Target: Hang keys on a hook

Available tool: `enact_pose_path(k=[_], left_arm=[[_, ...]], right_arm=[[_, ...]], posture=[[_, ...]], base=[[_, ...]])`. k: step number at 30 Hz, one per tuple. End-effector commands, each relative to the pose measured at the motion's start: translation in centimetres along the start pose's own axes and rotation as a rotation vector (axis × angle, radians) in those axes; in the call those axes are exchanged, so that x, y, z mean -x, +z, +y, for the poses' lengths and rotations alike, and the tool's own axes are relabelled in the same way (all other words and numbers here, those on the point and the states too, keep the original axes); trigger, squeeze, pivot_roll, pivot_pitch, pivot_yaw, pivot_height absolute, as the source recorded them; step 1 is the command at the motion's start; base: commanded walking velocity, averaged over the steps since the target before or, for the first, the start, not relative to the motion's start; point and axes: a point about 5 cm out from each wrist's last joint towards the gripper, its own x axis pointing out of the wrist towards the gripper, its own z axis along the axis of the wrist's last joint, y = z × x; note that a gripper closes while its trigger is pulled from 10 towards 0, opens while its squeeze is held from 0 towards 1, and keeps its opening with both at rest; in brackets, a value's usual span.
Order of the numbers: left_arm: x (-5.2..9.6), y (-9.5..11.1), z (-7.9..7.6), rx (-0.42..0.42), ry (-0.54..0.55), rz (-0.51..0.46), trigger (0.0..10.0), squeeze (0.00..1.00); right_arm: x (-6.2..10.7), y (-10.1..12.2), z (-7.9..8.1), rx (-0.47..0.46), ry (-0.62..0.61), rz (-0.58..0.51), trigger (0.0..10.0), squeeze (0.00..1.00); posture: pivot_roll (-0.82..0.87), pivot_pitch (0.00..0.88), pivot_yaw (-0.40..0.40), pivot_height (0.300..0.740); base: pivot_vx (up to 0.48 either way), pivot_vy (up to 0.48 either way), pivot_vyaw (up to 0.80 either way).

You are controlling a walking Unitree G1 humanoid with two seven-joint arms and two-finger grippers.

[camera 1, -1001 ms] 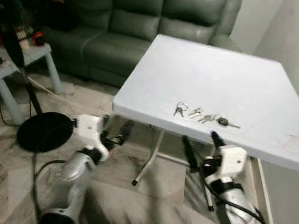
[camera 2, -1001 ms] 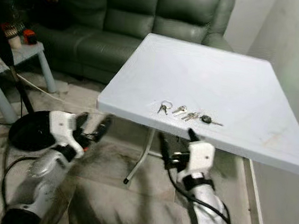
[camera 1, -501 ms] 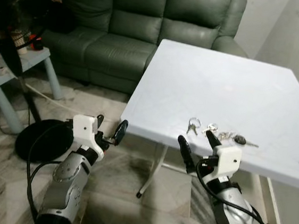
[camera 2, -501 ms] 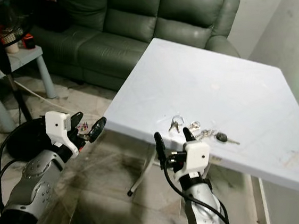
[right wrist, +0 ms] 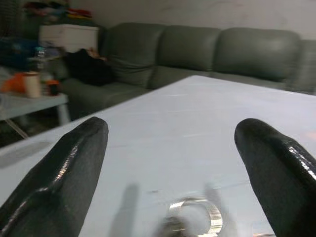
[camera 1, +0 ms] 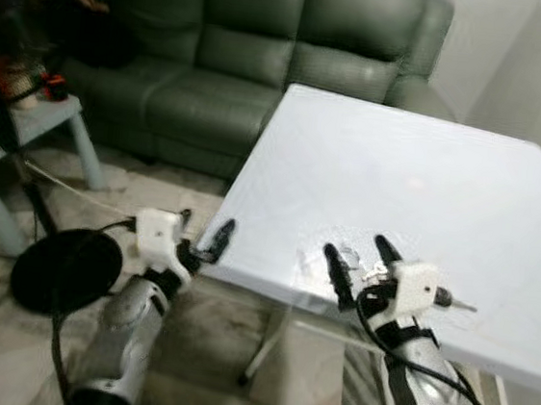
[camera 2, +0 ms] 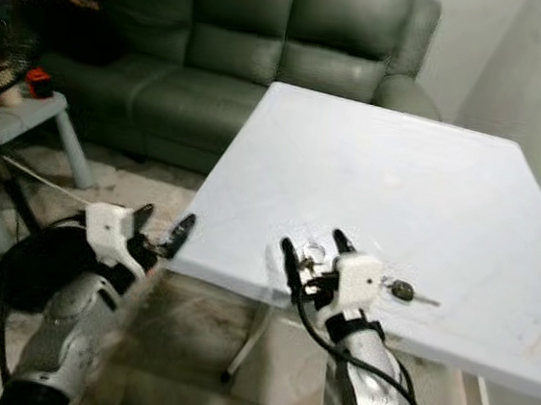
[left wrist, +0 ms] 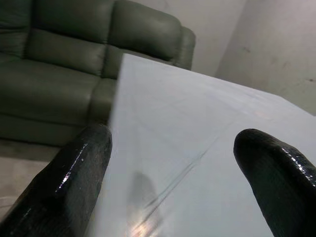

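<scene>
A bunch of keys lies near the front edge of the white table [camera 1: 409, 169], partly hidden behind my right gripper. Its black-headed key [camera 2: 401, 292] sticks out to the right. In the right wrist view the silver key ring [right wrist: 195, 217] lies on the tabletop between the two black fingers. My right gripper [camera 1: 359, 260] hovers open just over the keys, one finger on each side of them. My left gripper [camera 1: 202, 229] is open at the table's front left edge, with nothing between its fingers.
A dark green sofa [camera 1: 267, 47] stands behind the table. At the left are a pale blue side table [camera 1: 28, 119] with small items and a fan's round black base [camera 1: 65, 268] with its cable on the marble floor. A wall runs along the right.
The camera has moved closer to the table. My right gripper has moved forward to over the keys. My left gripper has come up to the table's front left edge.
</scene>
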Motion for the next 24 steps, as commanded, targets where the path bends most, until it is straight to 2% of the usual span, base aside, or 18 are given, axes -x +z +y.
enact_pose_path(k=[1,11,24], left_arm=[[-0.5,0.0,-1.1,0.002,-0.033,0.002,10.0,0.0],[-0.8,-0.2,-2.1,-0.021,-0.083,0.023,10.0,0.0],[-0.7,-0.6,-5.2,-0.042,-0.245,0.032,10.0,0.0]], right_arm=[[0.2,0.0,-1.0,0.013,-0.038,0.019,10.0,0.0],[-0.4,-0.3,-2.1,0.072,-0.125,0.07,10.0,0.0],[-1.7,0.5,-4.6,0.2,-0.044,0.086,10.0,0.0]], posture=[[0.06,0.0,-0.052,0.74],[0.06,0.0,-0.063,0.74],[0.06,0.0,-0.077,0.74]], base=[[0.0,0.0,0.0],[0.0,0.0,0.0],[0.0,0.0,0.0]])
